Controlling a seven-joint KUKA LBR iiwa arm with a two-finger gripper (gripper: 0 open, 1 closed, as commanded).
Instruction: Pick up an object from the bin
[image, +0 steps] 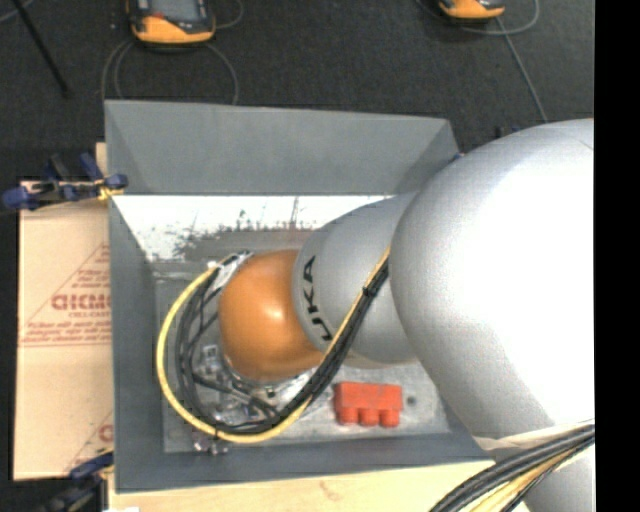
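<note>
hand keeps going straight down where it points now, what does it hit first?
Probably the grey metal bin's floor, view's lower left; the arm hides what lies under the hand, so unsure. The red studded plastic block lies off to the right, clear of it.

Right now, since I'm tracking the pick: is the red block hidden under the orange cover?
No, the red block lies uncovered on the bin floor, apart from the orange cover.

Silver arm (480, 300) down-left, orange-covered wrist (262, 315) lowest.
</note>
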